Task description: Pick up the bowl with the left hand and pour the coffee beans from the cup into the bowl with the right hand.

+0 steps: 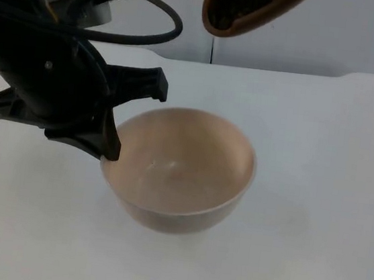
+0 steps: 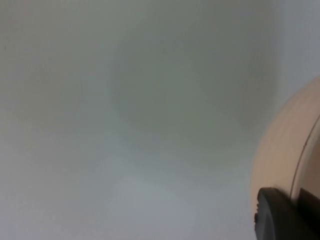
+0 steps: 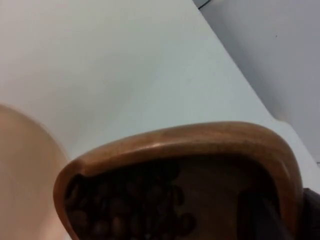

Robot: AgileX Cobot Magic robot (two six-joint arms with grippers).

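A beige bowl (image 1: 183,173) is held by its left rim in my left gripper (image 1: 109,150), which is shut on it. The bowl's inside is bare. In the left wrist view the bowl's outer wall (image 2: 282,150) rises beside a black fingertip (image 2: 280,215), and a round shadow lies on the table beyond it. A brown wooden cup (image 1: 245,11) hangs tilted above and behind the bowl, mouth towards it. My right gripper (image 3: 285,215) is shut on the cup's rim (image 3: 200,137), and dark coffee beans (image 3: 125,210) lie inside, near the lip.
The white table (image 1: 322,196) spreads around the bowl to the right and front. The grey partition wall (image 1: 361,38) closes off the back. The left arm's black body (image 1: 39,76) hangs over the table's left side.
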